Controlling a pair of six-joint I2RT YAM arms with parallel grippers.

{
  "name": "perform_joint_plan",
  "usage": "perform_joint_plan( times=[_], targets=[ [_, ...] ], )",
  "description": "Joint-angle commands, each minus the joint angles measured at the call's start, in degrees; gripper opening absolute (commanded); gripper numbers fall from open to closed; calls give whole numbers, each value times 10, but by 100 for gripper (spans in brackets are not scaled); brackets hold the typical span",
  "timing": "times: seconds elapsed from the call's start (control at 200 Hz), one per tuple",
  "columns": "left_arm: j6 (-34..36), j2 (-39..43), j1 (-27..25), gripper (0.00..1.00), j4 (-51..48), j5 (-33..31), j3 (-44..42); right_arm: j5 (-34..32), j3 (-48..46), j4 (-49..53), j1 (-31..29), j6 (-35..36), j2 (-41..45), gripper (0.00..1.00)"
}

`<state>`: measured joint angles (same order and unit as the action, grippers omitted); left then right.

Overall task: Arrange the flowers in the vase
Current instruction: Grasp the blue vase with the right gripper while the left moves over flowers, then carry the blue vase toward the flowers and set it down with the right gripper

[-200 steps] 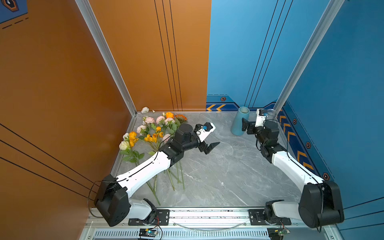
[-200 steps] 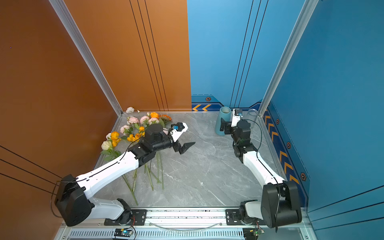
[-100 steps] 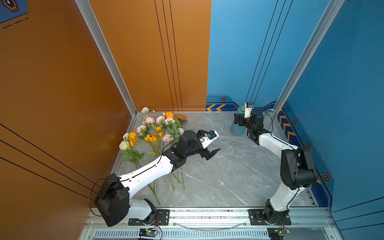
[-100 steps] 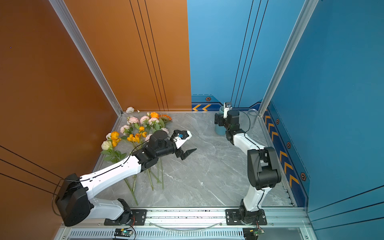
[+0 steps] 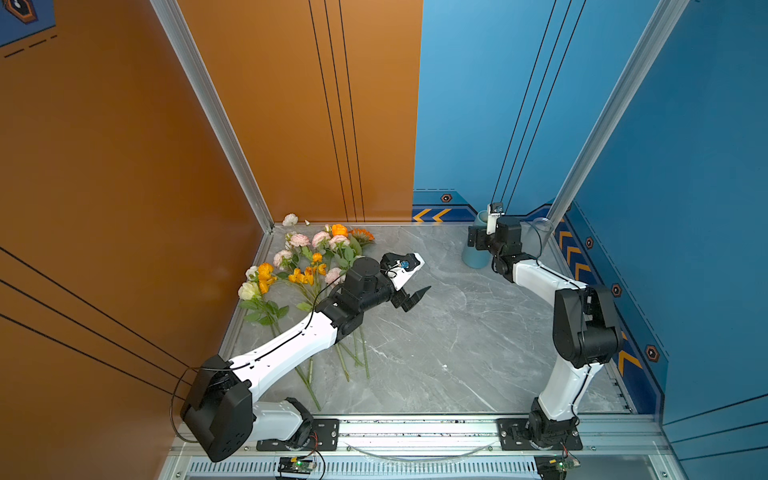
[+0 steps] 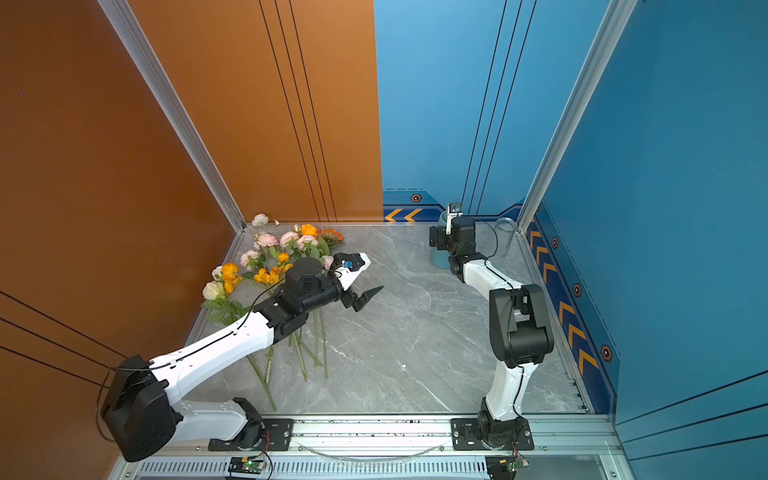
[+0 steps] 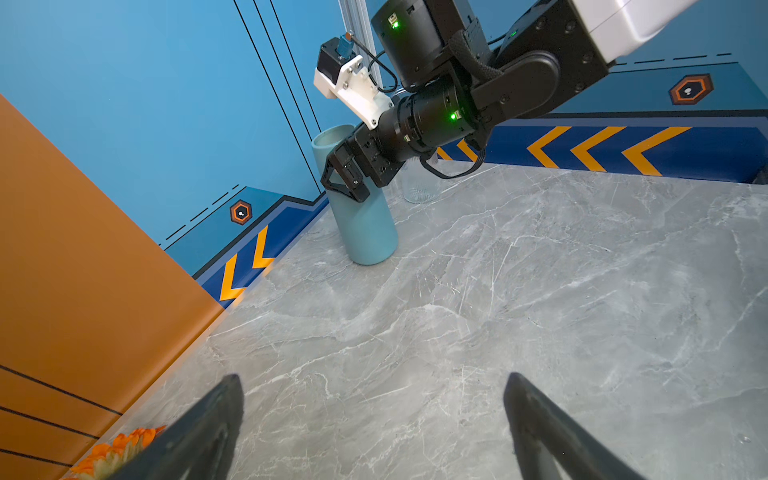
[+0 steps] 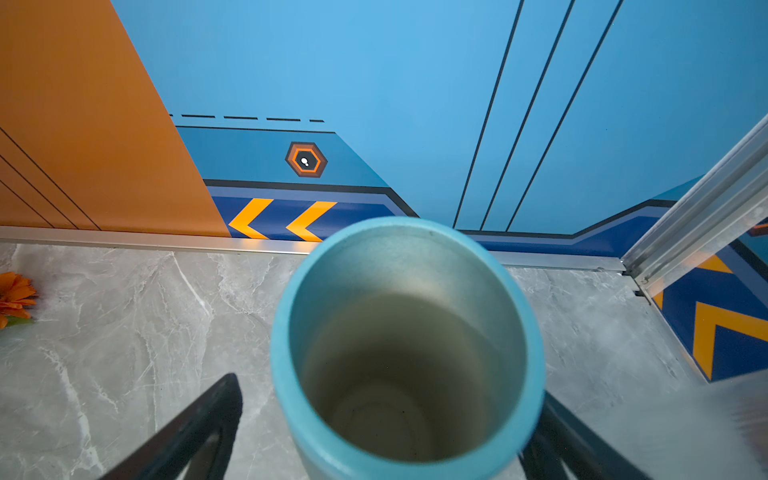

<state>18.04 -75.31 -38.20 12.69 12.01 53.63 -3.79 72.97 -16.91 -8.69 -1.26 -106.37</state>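
Observation:
The flowers (image 5: pixel 307 266) (image 6: pixel 274 257) lie in a loose bunch on the marble table (image 5: pixel 436 353) at the back left, with pink, cream and orange blooms and stems pointing toward the front. My left gripper (image 5: pixel 415 280) (image 6: pixel 368 282) (image 7: pixel 374 376) hovers just right of them, open and empty. The teal vase (image 5: pixel 473 259) (image 6: pixel 438 259) (image 7: pixel 365 232) (image 8: pixel 407 224) stands upright and empty at the back right. My right gripper (image 5: pixel 478 241) (image 6: pixel 436 239) (image 7: pixel 345 174) (image 8: pixel 388 386) is open, its fingers (image 8: pixel 208 415) either side of the vase near the rim.
A clear glass vessel (image 5: pixel 540 232) (image 6: pixel 505 235) (image 7: pixel 419 187) stands in the back right corner, behind the right arm. One white flower head (image 7: pixel 112 453) (image 8: pixel 12 295) lies nearest the back wall. Orange and blue walls close in the table on three sides.
My right arm has folded its elbow up and brought its gripper back to the teal vase, now straddling it. The left gripper has barely moved, still open.

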Motion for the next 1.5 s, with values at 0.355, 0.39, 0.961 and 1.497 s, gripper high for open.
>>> perform_joint_plan(
  times=[0.355,0.39,0.961,1.497],
  targets=[
    [2,4,3,98,12,6,-10,28,11,14,31,2,-19,100],
    [2,3,3,98,11,7,-10,37,8,2,34,1,-22,100],
    [12,-8,1,98,10,4,-12,113,30,-97,41,-8,-75,92],
    [16,18,-1,98,10,-11,-14,152,-127,-227,-15,-29,88,42]
  ],
)
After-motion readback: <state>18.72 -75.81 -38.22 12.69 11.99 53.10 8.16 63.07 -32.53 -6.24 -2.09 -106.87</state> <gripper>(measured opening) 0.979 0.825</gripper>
